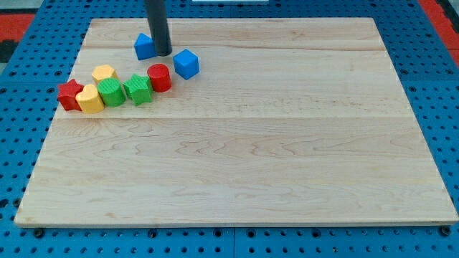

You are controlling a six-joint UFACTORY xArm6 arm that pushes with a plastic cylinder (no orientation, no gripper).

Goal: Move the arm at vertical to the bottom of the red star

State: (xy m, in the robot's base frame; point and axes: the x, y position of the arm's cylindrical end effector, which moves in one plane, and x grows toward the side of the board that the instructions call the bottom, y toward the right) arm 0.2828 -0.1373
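Note:
The red star [69, 94] lies at the far left of the wooden board [287, 143], at the left end of a row of blocks. My tip [163, 54] stands near the view's top, touching or just beside the right side of a blue block [145, 46], well up and to the right of the red star. A yellow heart [90, 99] touches the star's right side.
Right of the yellow heart stand a green block [110, 92], a green star [138, 89] and a red cylinder [159, 77]. A yellow block [104, 73] sits above the row. A blue cube [186, 64] lies right of my tip.

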